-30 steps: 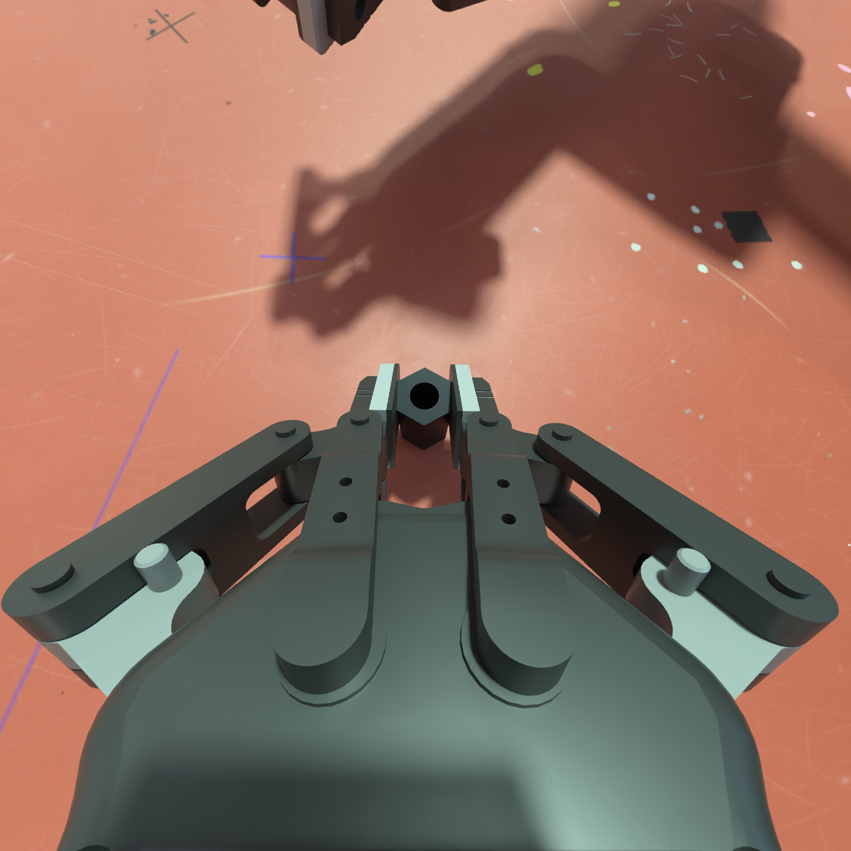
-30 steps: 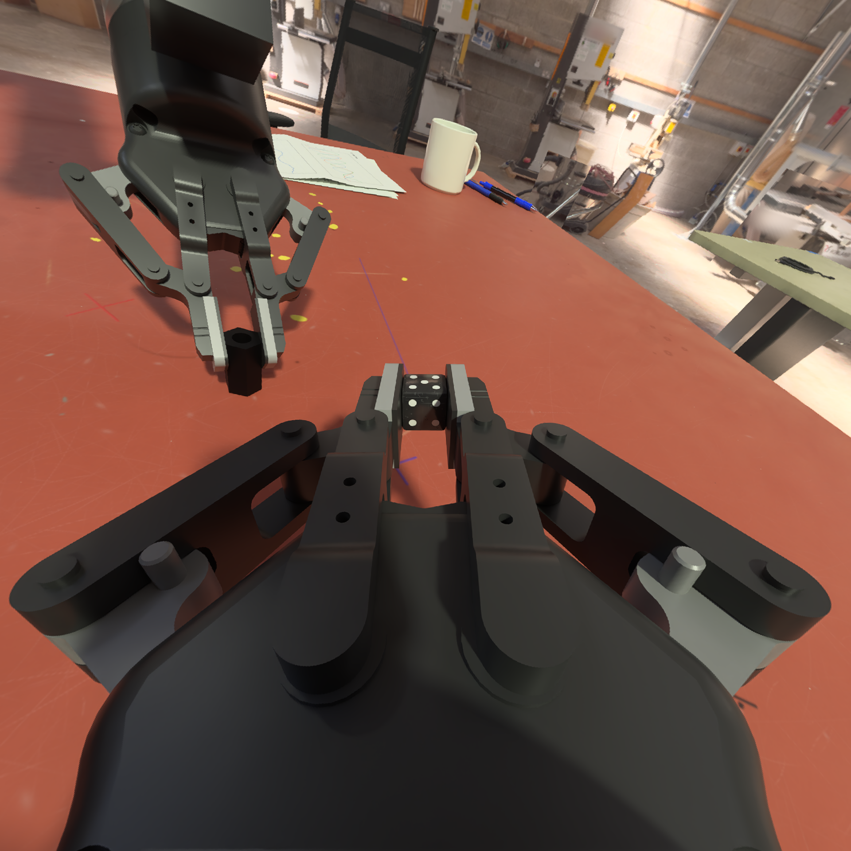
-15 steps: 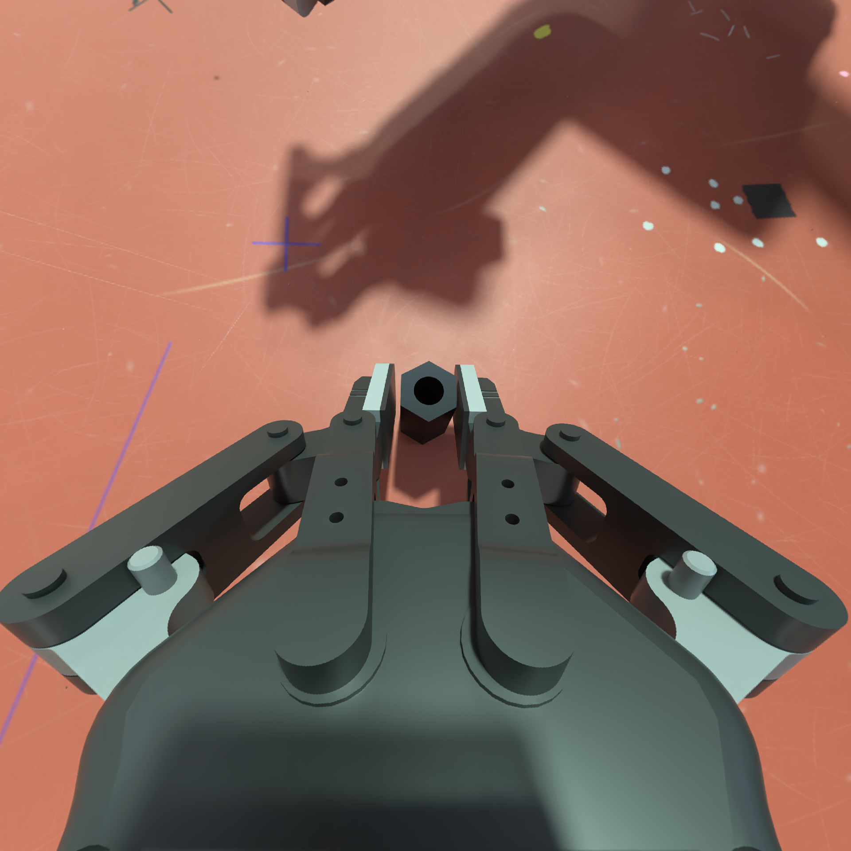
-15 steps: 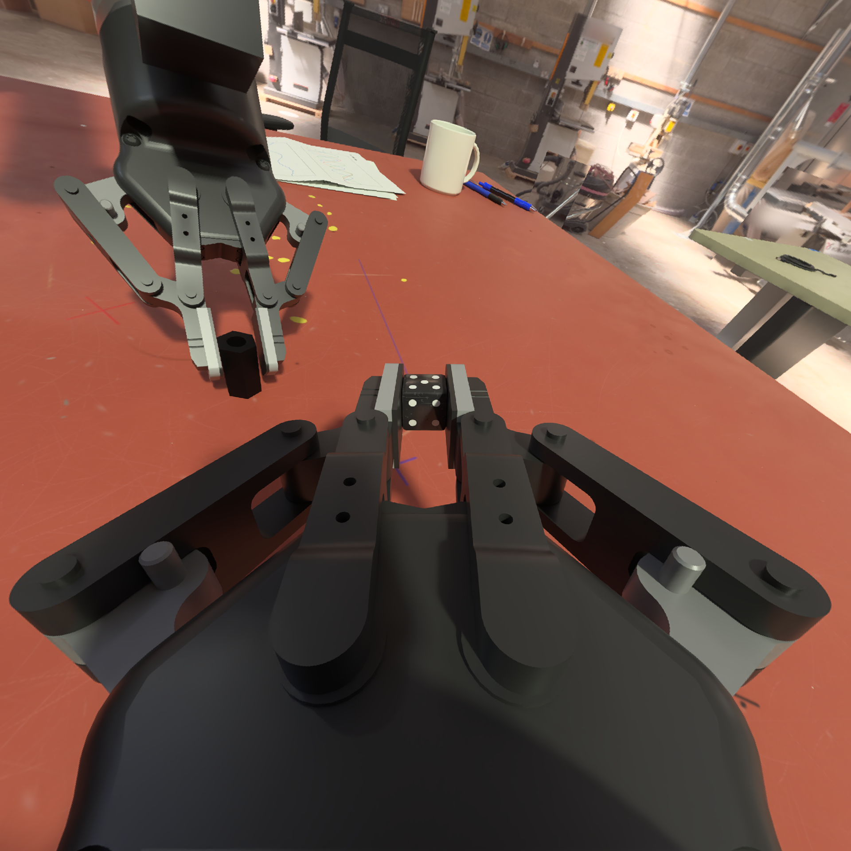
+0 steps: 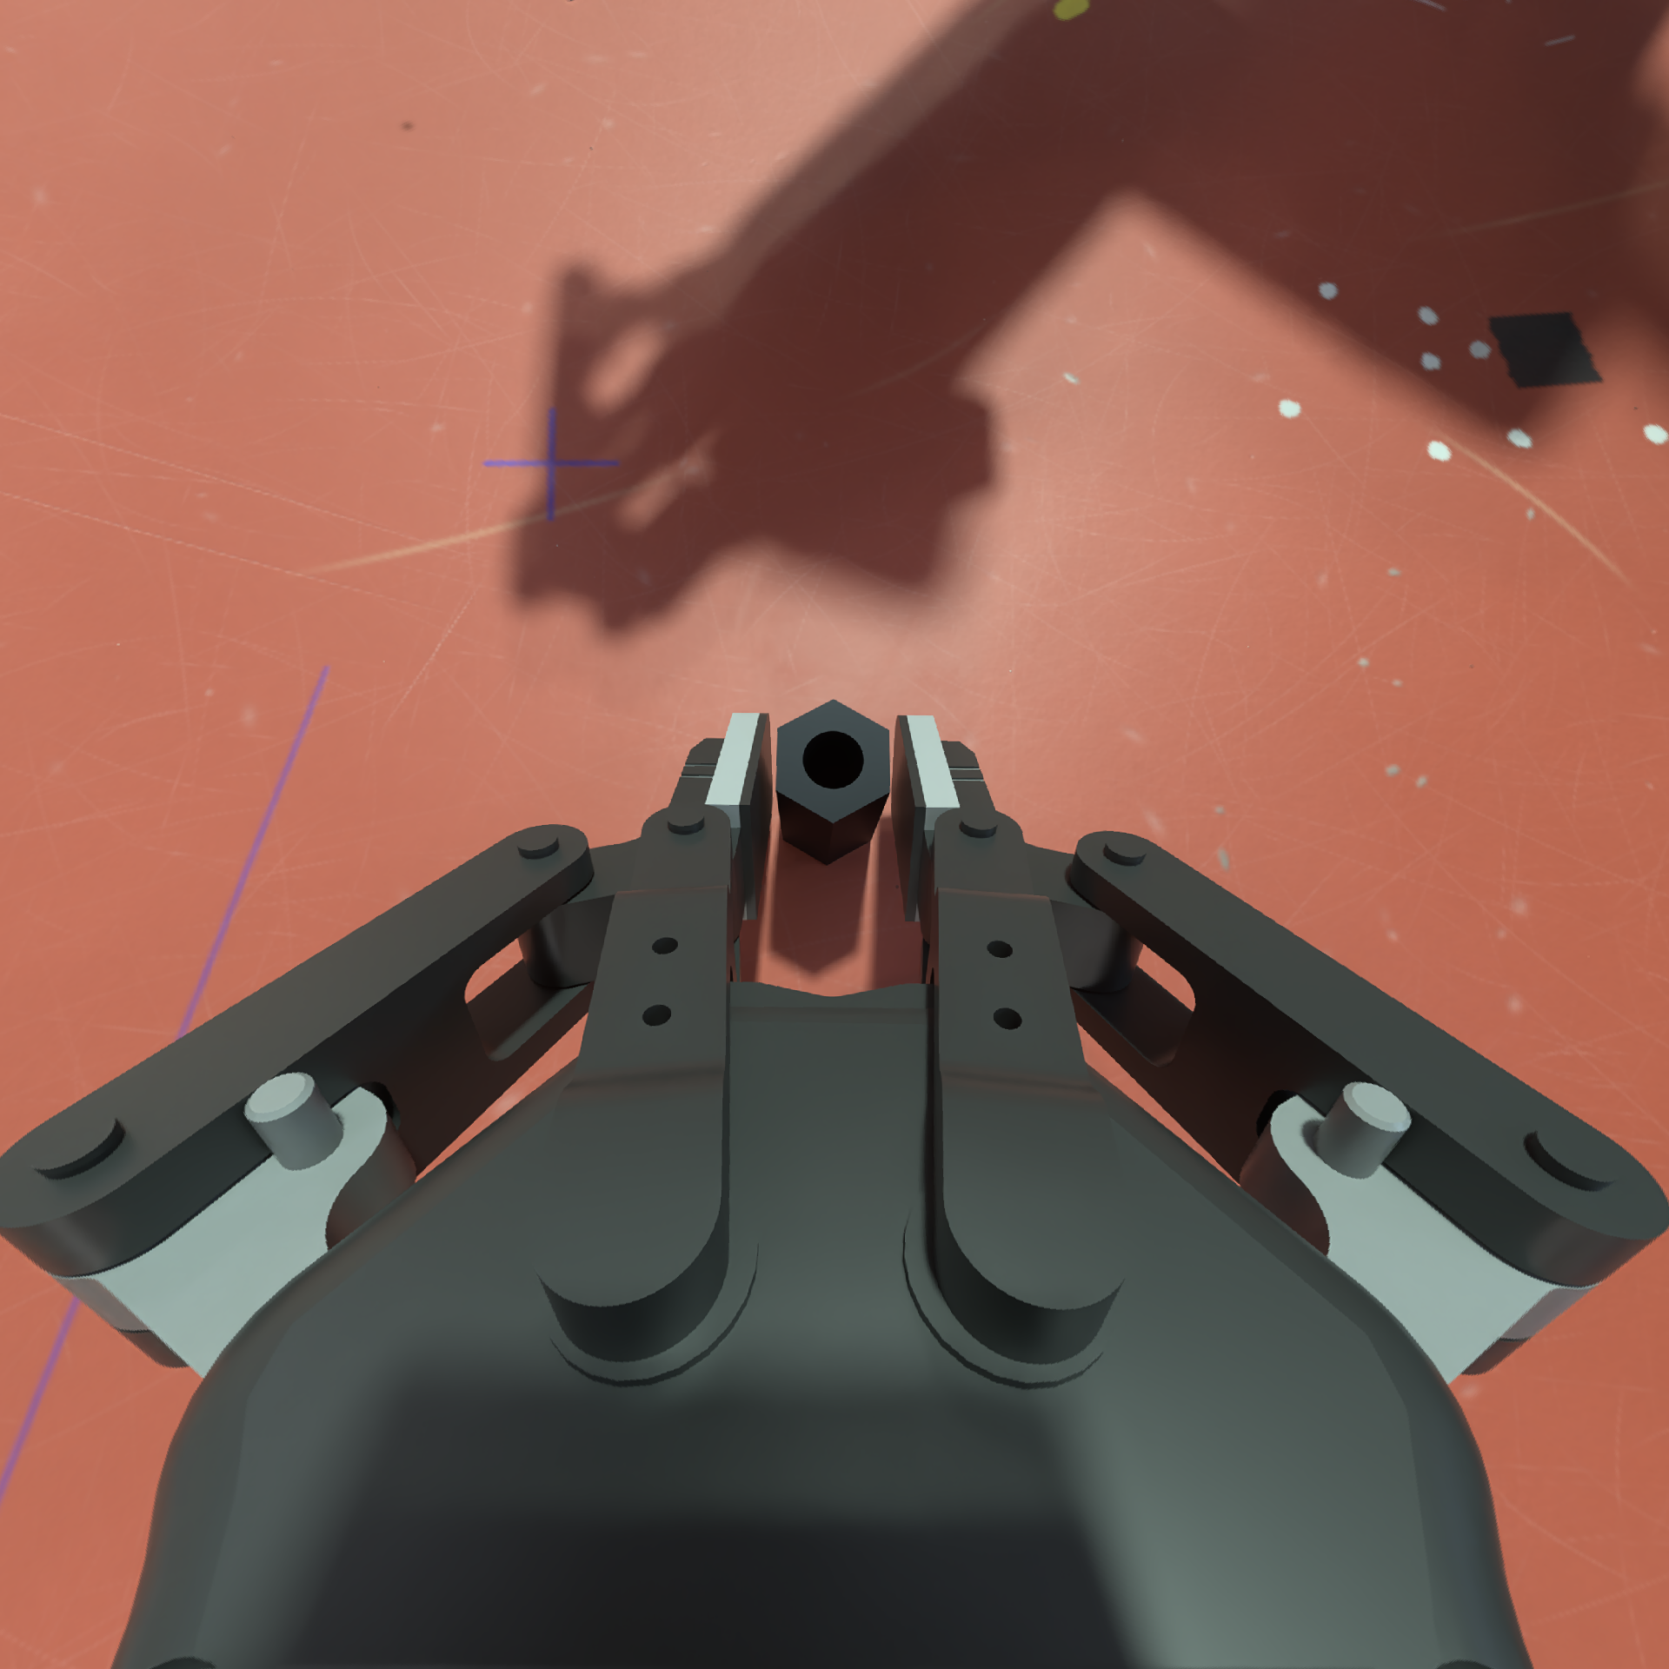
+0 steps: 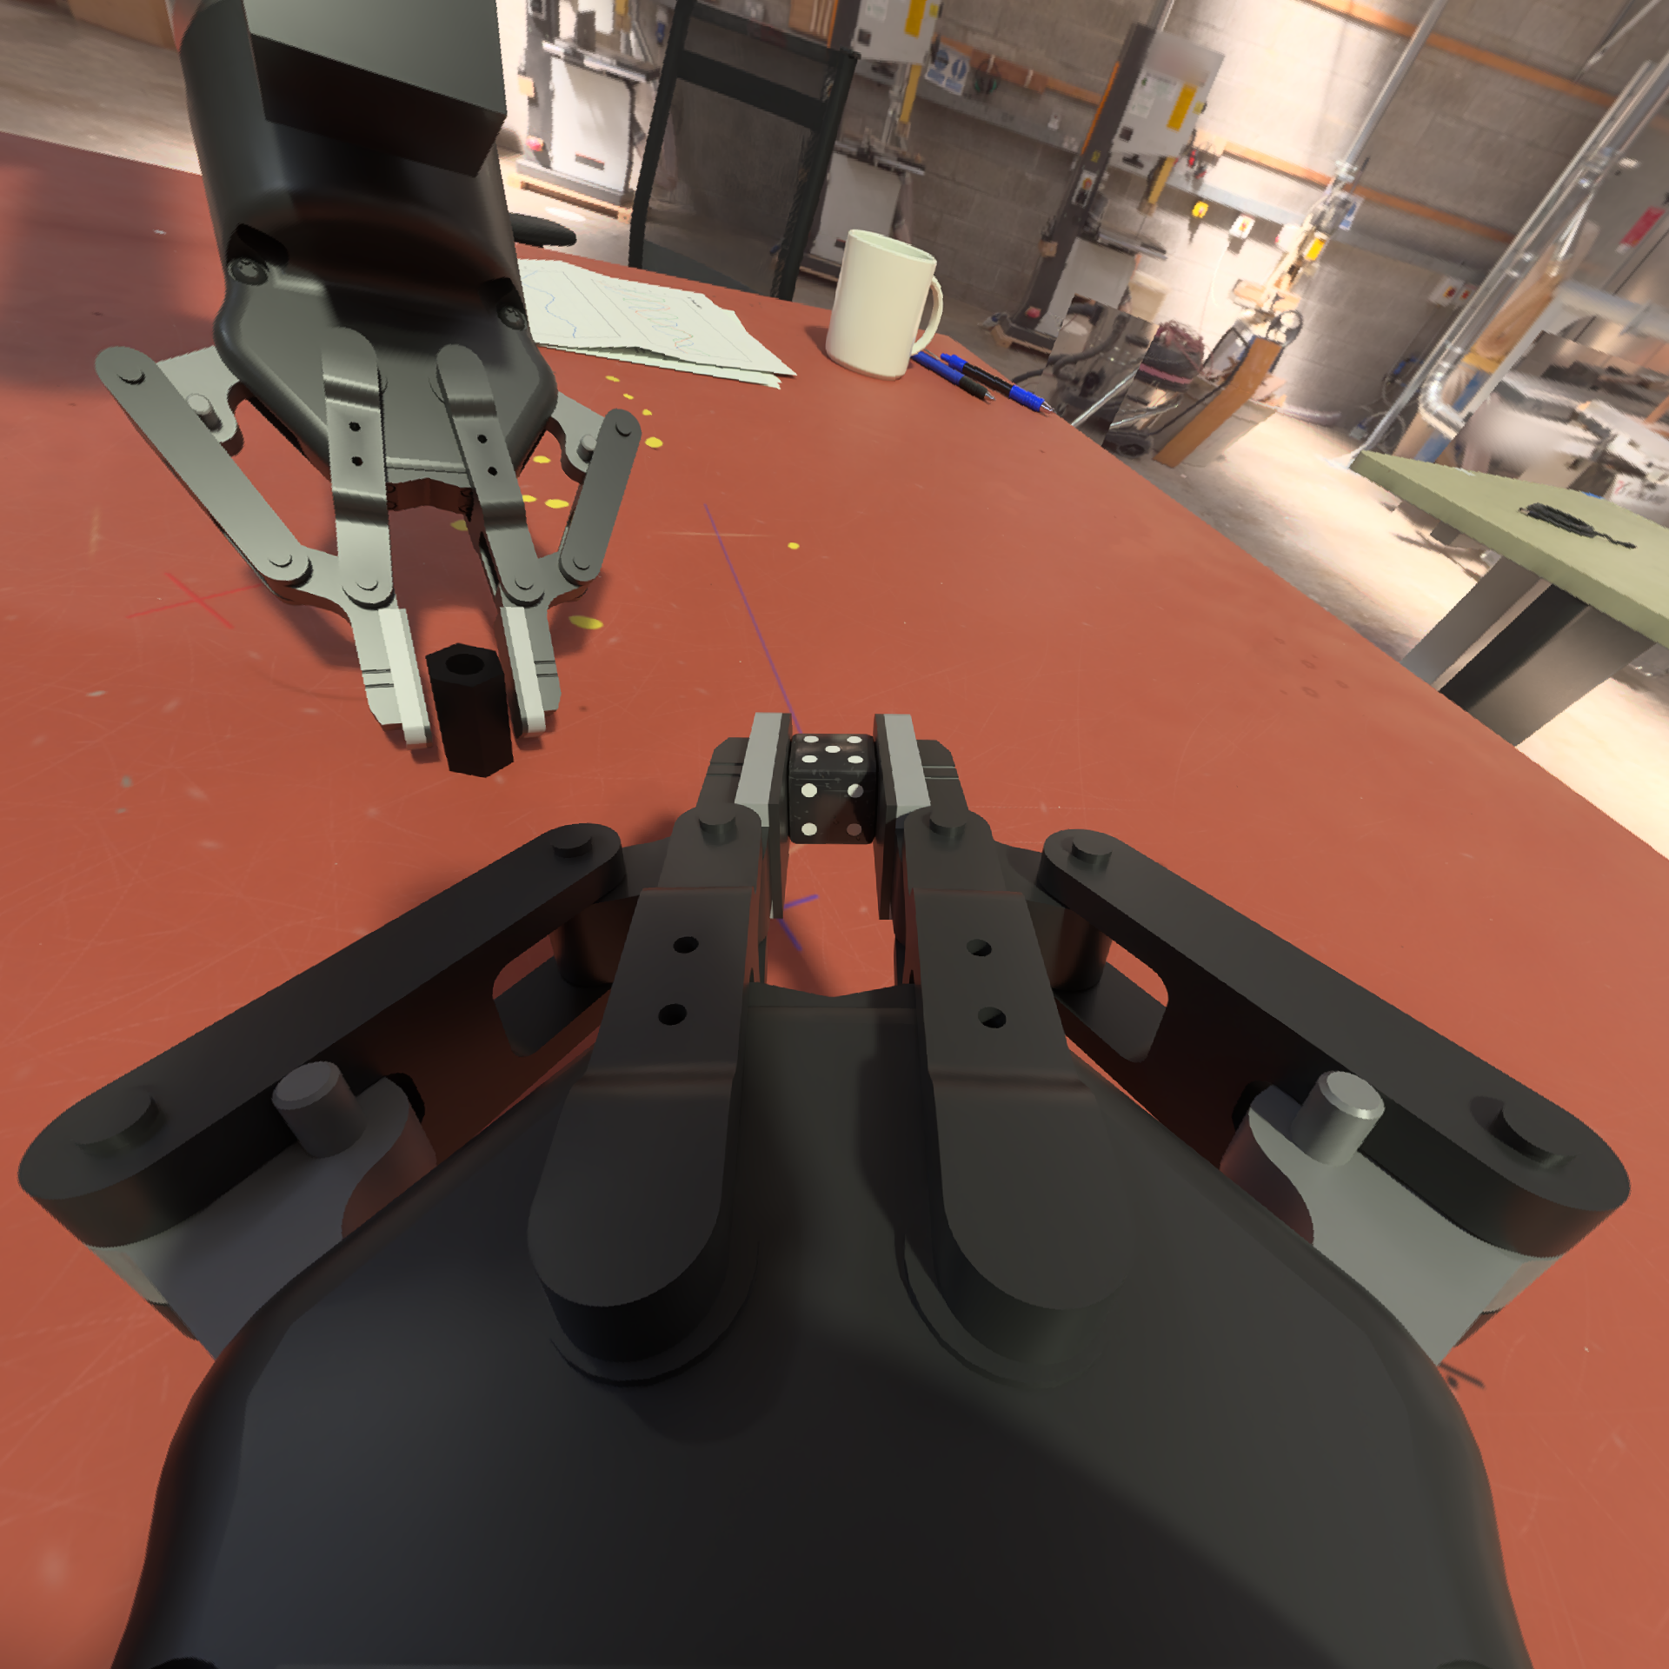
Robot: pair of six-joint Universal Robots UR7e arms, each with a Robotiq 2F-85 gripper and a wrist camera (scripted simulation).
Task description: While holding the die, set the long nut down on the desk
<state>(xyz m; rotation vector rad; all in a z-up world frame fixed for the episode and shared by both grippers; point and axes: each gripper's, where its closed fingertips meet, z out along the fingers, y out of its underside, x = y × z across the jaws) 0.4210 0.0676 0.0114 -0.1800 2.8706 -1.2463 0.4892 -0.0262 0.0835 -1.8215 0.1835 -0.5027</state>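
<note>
Left tool (image 5: 833,786) stands parted around upright long nut (image 5: 831,781) on scratched red desk (image 5: 1174,632); right tool (image 6: 831,786) clamps die (image 6: 833,786).

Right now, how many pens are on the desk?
2. Both pens lie side by side on the far part of the desk, just right of the cream mug. Others could be hidden behind the left arm.
</note>
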